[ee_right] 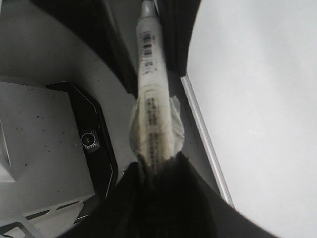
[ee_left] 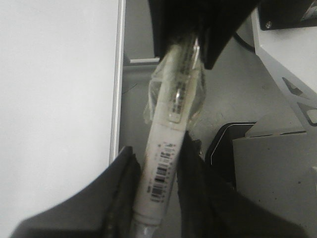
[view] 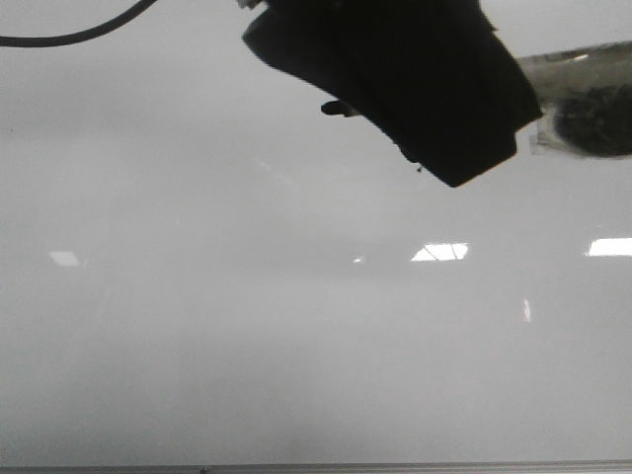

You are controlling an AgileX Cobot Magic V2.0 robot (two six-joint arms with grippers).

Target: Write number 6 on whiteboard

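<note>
The whiteboard (view: 296,346) is glossy pale grey and fills the front view; I see no written number 6 on it. A white marker (ee_left: 166,148) with a barcode and a tape-wrapped middle spans between both grippers. My left gripper (ee_left: 157,148) is shut on its barcode end, and it is the dark shape (view: 395,79) at the top of the front view. My right gripper (ee_right: 156,163) is shut on the taped part of the marker (ee_right: 151,64). The taped part (view: 583,99) sticks out to the right. Both grippers are beside the board's edge, off its surface.
The board's thin metal frame edge (ee_left: 116,99) runs next to the grippers and also shows in the right wrist view (ee_right: 205,144). Grey robot housing (ee_right: 39,129) and a black unit (ee_right: 94,139) lie beside the board. A dark cable (view: 69,38) hangs at the top left.
</note>
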